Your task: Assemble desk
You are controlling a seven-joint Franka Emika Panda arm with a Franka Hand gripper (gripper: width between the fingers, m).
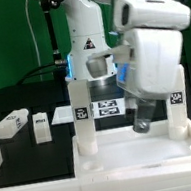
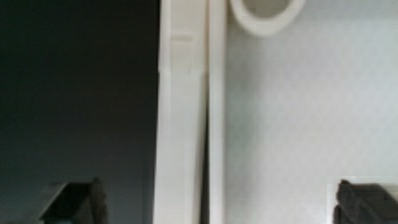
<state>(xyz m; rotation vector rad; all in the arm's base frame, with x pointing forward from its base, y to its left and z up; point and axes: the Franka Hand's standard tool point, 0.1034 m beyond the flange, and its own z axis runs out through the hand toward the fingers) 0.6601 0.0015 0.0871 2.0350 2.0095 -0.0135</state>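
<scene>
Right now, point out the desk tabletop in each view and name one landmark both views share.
Exterior view: tabletop lies across the bottom, two upright legs at its back corners.
Wrist view: tabletop is the white surface filling over half the picture.
Shared landmark: its raised rim, beside the black table.

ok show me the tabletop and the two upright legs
tabletop [image 1: 126, 164], exterior view, bare flat surface inside the rim
upright leg on the exterior view's left [image 1: 83, 131], exterior view, shaft below its tag
upright leg on the exterior view's right [image 1: 178, 115], exterior view, shaft below its tag
</scene>
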